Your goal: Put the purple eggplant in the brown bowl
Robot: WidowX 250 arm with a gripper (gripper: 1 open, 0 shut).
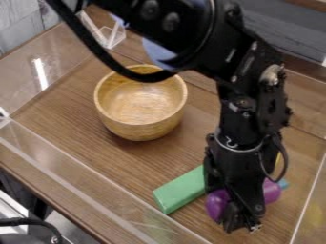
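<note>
The purple eggplant [270, 192] lies at the front right of the wooden table, its purple body showing on both sides of my black gripper [245, 215]. The gripper points straight down with its fingers clamped across the eggplant's middle, so it is shut on it. The teal stem end peeks out to the right. I cannot tell whether the eggplant rests on the table or hangs just above it. The brown bowl [137, 125] stands empty to the upper left, well apart from the gripper.
A green block [181, 190] lies flat just left of the gripper, almost touching the eggplant. Clear plastic walls [51, 143] fence the table's front and left sides. My bulky black arm [216, 57] arches over the bowl's right side.
</note>
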